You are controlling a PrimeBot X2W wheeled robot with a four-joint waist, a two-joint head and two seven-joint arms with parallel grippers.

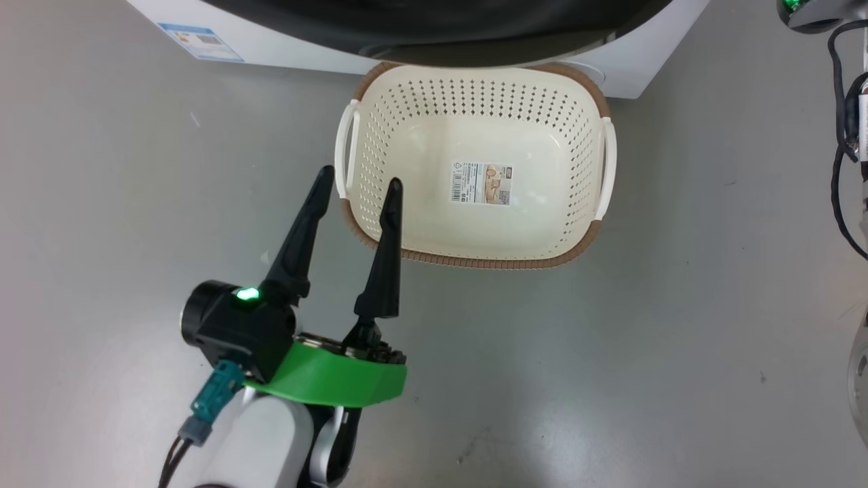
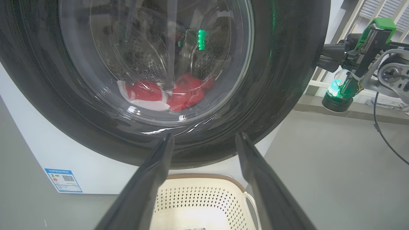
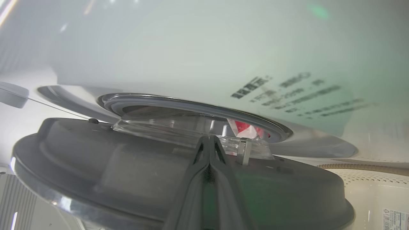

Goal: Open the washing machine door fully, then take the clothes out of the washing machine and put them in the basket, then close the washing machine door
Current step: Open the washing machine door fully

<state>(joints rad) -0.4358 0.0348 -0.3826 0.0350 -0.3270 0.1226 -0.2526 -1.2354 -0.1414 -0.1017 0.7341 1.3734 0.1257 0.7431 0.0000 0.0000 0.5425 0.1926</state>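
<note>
The washing machine [image 1: 651, 68] stands at the top of the head view, its glossy black door [image 2: 287, 80] slightly ajar. Through the glass window I see red and white clothes [image 2: 185, 92] lying in the steel drum. They also peek through the door gap as clothes [image 3: 246, 127]. The empty cream basket [image 1: 475, 261] sits on the floor right under the door. My left gripper [image 1: 361, 176] is open and empty, hovering by the basket's left handle and facing the door. My right gripper [image 3: 209, 138] is shut, its fingers lying against the door's inner face at its right edge [image 2: 319, 59].
A blue label [image 1: 200, 42] marks the machine's lower left corner. Grey floor [image 1: 610, 373] spreads around the basket. Black cables [image 1: 841, 135] of my right arm hang along the right edge. A low ledge and window blinds [image 2: 377, 9] lie to the machine's right.
</note>
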